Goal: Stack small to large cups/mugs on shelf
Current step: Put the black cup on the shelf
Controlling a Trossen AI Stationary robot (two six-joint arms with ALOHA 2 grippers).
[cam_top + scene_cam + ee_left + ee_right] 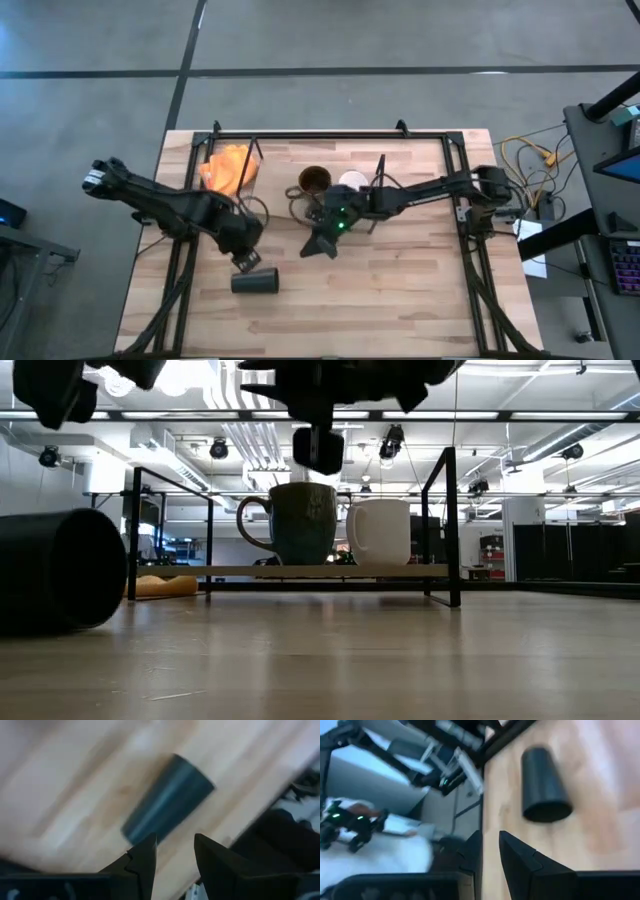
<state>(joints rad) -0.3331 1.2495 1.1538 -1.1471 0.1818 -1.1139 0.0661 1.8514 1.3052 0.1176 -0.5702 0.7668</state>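
Observation:
A dark grey-black cup (255,282) lies on its side on the tabletop, near the front left; it also shows in the low view (50,570). A dark grey-green mug (315,181) and a small white mug (352,182) stand upright side by side on the shelf (330,570). My left gripper (245,258) hovers open just beyond the dark cup (167,800), touching nothing. My right gripper (325,240) hangs above the table in front of the two mugs, its fingers (517,855) slightly apart and empty; its wrist view shows the dark cup (545,785) farther off.
An orange cloth (228,168) lies at the shelf's left end, by the black wire frame. Black rails run along the table's left, right and far edges. Bare wood lies to the right of the dark cup along the near edge.

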